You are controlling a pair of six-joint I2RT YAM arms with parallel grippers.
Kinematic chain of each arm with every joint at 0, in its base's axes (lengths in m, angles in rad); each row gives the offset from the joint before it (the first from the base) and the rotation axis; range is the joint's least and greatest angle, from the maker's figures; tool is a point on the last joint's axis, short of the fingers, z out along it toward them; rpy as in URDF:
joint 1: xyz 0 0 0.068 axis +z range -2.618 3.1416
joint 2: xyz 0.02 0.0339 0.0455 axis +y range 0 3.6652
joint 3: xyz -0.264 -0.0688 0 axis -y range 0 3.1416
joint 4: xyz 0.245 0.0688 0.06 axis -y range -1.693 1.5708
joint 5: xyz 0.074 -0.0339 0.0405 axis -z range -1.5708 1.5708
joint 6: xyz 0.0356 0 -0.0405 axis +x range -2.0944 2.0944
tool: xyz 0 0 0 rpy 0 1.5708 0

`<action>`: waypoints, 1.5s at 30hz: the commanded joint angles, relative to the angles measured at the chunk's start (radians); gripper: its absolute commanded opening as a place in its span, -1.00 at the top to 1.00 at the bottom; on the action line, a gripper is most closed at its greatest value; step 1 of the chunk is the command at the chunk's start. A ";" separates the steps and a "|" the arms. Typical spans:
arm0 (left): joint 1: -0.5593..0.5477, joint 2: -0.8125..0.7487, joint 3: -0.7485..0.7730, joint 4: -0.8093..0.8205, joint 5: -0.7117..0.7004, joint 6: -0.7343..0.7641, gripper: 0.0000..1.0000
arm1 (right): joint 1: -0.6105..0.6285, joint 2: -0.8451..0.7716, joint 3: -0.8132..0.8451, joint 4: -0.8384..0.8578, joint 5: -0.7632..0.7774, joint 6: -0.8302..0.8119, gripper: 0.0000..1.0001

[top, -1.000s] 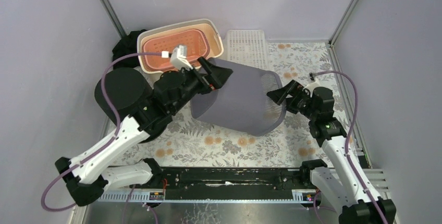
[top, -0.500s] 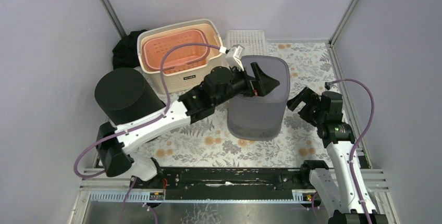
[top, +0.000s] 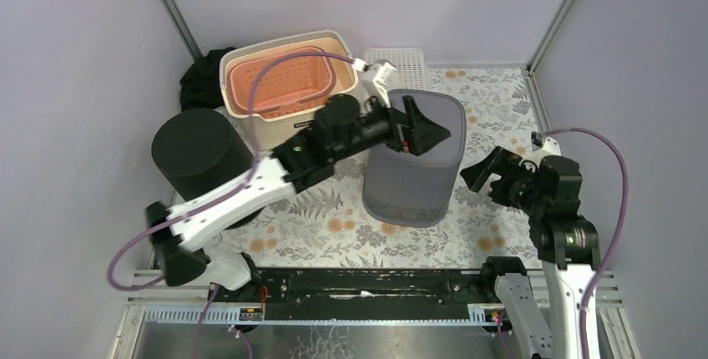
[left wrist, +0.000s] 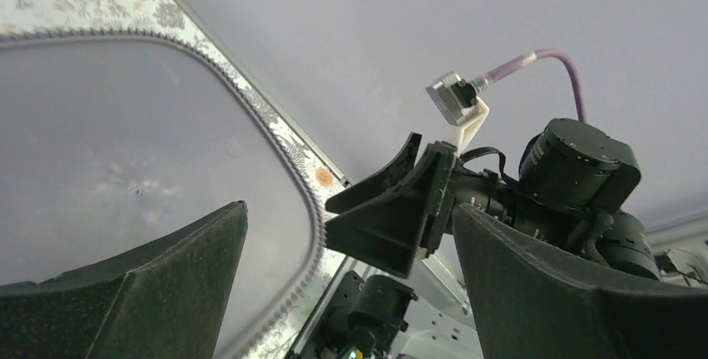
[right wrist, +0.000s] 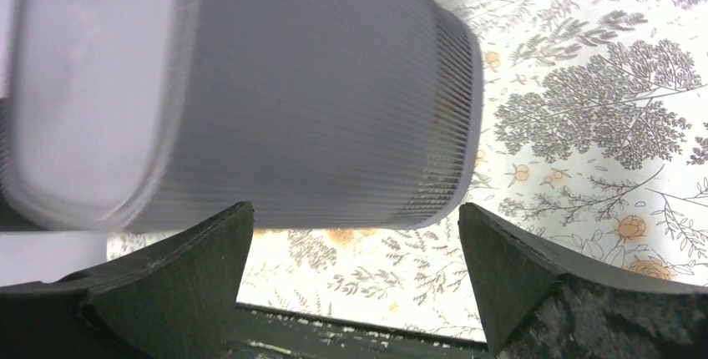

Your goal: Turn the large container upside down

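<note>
The large grey ribbed plastic container (top: 409, 184) stands base-up on the floral mat (top: 334, 225). The left gripper (top: 427, 131) just above it and the right gripper (top: 477, 169), apart, both gape empty. A clumsy left retreat could topple it.

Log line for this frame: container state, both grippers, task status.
container: upside down on mat | left gripper: open above it, empty | right gripper: open, apart on its right | flip: looks done
</note>
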 commanded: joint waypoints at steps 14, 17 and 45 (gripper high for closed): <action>-0.004 -0.538 -0.427 -0.594 -0.432 -0.006 -1.00 | 0.004 -0.087 0.091 -0.161 -0.206 -0.037 -0.99; -0.003 -0.504 -0.539 -0.528 -0.473 -0.005 -0.98 | 0.004 -0.097 0.066 -0.138 -0.200 -0.023 -0.99; 0.039 0.617 0.212 -0.082 -0.288 0.201 -1.00 | 0.003 -0.132 -0.080 -0.123 0.093 0.056 -0.98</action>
